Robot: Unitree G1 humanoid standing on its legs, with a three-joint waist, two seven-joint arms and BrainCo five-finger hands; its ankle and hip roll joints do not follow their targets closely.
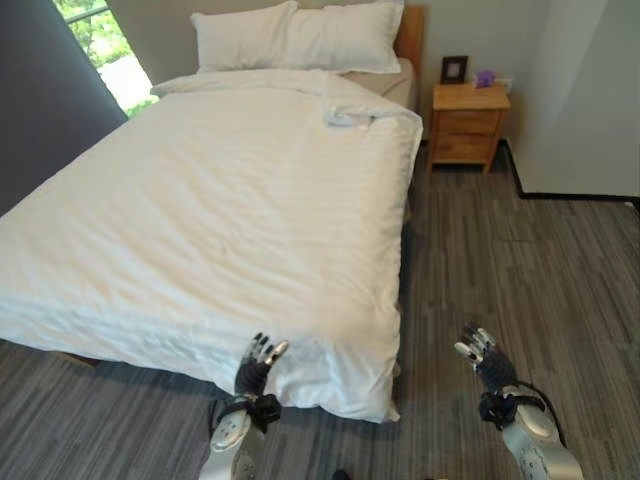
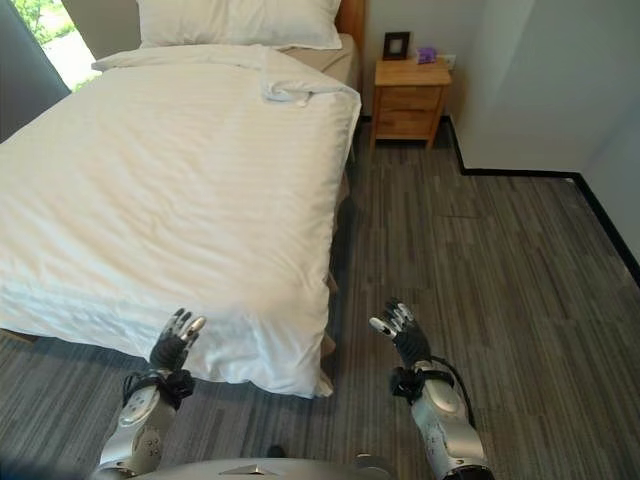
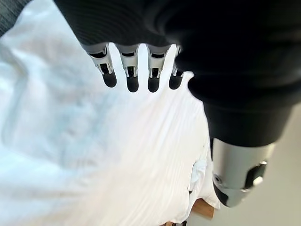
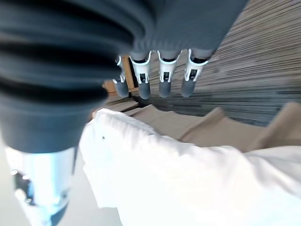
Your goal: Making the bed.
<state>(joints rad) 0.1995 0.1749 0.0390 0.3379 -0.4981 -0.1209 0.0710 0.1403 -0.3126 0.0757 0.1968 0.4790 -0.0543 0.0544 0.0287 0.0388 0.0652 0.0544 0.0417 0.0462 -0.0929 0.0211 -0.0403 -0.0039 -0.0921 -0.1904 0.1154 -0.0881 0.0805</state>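
Observation:
A white striped duvet [image 1: 220,210] lies spread over the bed, hanging over the foot end, with a rumpled fold [image 1: 350,112] near the head at its right edge. Two white pillows [image 1: 300,38] lean against the wooden headboard [image 1: 412,35]. My left hand [image 1: 256,366] is open, fingers straight, in front of the duvet's hanging edge near the foot corner; the left wrist view shows the duvet [image 3: 94,155] past its fingers. My right hand [image 1: 488,360] is open over the floor to the right of the bed, holding nothing.
A wooden nightstand [image 1: 469,122] with a dark picture frame [image 1: 454,69] and a small purple thing [image 1: 485,78] stands right of the headboard. Grey plank floor [image 1: 520,270] runs along the bed's right side. A window [image 1: 105,50] is at the far left.

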